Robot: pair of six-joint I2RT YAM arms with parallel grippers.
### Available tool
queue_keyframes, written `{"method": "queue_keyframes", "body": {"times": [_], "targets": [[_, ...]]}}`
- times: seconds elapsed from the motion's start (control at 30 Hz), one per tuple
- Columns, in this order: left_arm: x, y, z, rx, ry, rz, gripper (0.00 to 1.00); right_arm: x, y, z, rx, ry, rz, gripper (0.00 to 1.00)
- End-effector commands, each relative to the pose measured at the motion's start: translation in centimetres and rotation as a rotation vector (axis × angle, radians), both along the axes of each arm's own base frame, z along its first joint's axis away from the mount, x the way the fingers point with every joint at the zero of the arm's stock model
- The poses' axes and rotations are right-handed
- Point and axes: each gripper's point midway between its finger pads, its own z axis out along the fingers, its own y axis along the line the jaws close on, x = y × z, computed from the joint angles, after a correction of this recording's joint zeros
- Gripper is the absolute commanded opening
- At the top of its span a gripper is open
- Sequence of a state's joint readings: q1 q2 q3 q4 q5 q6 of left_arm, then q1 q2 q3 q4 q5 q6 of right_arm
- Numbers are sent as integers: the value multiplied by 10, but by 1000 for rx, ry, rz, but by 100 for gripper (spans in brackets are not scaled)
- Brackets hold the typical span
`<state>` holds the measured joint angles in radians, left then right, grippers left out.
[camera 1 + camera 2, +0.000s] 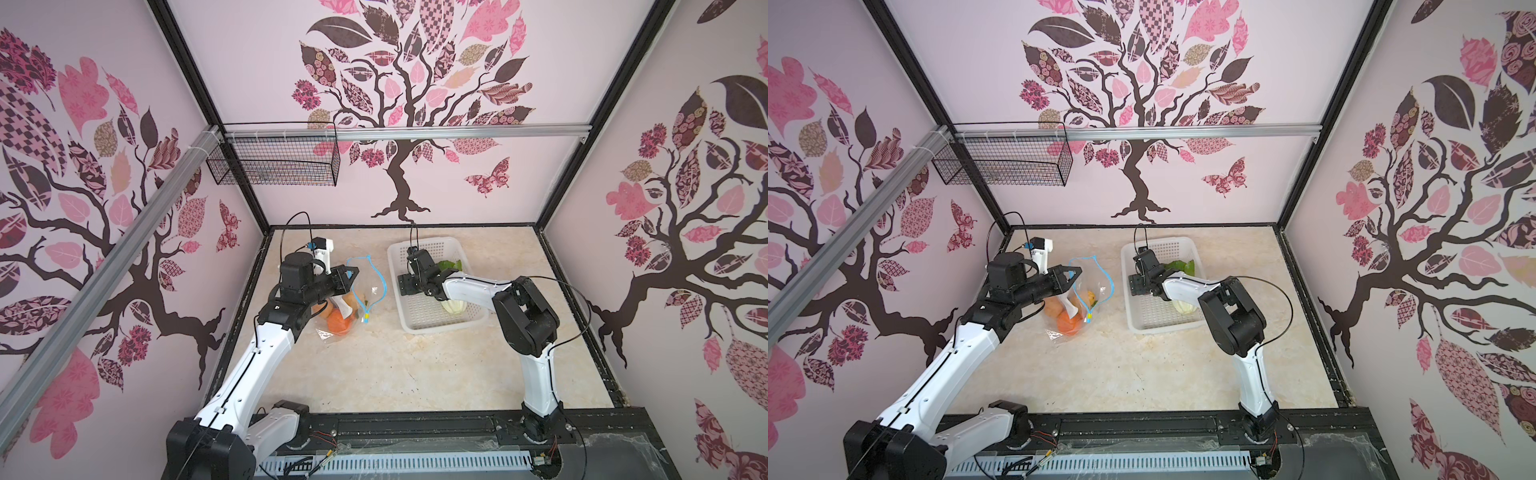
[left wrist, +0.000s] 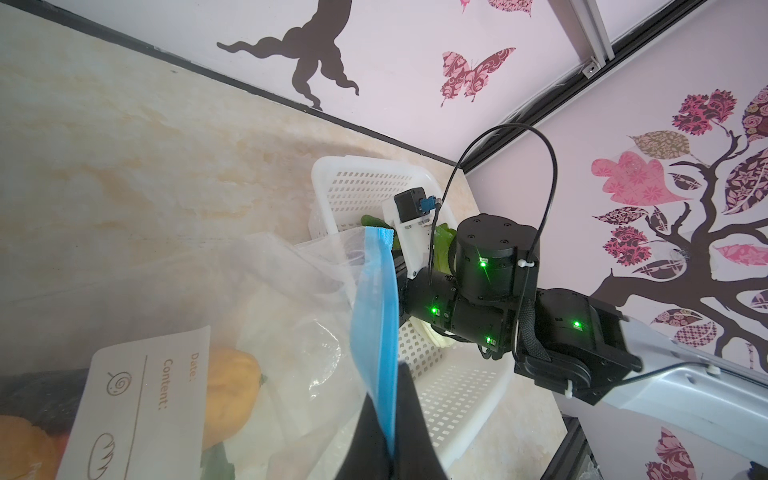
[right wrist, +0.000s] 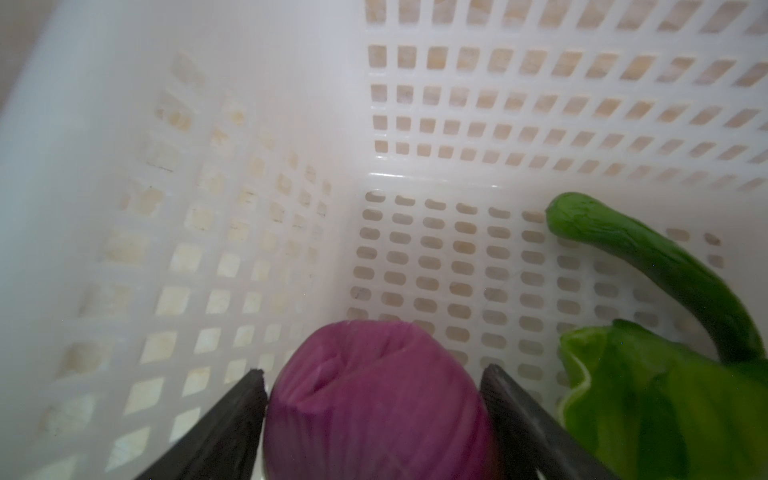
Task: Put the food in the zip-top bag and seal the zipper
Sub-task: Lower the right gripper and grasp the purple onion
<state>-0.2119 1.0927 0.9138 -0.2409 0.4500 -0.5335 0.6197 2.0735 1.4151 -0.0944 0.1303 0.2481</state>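
Loading step: left gripper clamps zipper; right gripper, jaws spread, straddles onion at 3 o'clock from zip-top bag; next, close and lift

The left tool pinched the zipper of the zip-top bag; the right tool hung inside the white basket.

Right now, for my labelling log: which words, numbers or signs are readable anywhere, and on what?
"Date:" on the white rectangular label of the clear plastic zip-top bag, left wrist view.
"Content:" on the same label.
In both top views the label's print is too small to read; no other text seen.
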Motion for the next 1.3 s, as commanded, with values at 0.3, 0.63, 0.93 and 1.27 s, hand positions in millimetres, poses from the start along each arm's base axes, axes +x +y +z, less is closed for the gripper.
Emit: {"method": "queue_keyframes", "body": {"times": [0.3, 0.63, 0.93, 1.27], "targets": [[-1, 1, 10, -2, -31, 0, 0, -6, -7, -23, -28, 55, -23, 66], [-2, 2, 12, -3, -37, 1, 0, 0, -10, 31, 55, -46, -24, 59], [-3, 2, 14, -4, -43, 1, 0, -8, -21, 22, 15, -28, -9, 62], [-3, 2, 13, -5, -39, 0, 0, -19, -27, -6, -34, 23, 19, 78]]}}
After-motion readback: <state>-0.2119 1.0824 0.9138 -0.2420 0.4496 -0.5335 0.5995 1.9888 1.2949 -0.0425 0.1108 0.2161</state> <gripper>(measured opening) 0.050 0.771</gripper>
